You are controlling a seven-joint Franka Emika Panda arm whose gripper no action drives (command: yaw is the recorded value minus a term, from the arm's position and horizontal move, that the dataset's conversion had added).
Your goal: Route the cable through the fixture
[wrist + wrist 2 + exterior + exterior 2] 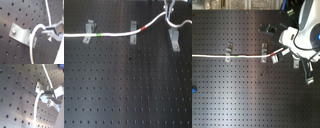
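First exterior view shows the long thin white rope-like cable lying almost horizontal across the upper part of the frame, over the black perforated metal board. It passes the left grey metal bracket clip, where its short green band sits, and the middle grey metal bracket clip, where its short red band sits just to the right. From there the cable rises toward the upper right, to my gripper at the top edge.

My gripper's fingers are closed on the cable (the first wrist view shows the cable bending out from between them, and the second wrist view agrees).

What matters for my next move, I think, is the third grey metal bracket clip. It stands directly below my gripper in the first exterior view, and the cable end loops above it, not yet inside. So I judge that I must carry the cable downward, keeping its long axis horizontal.
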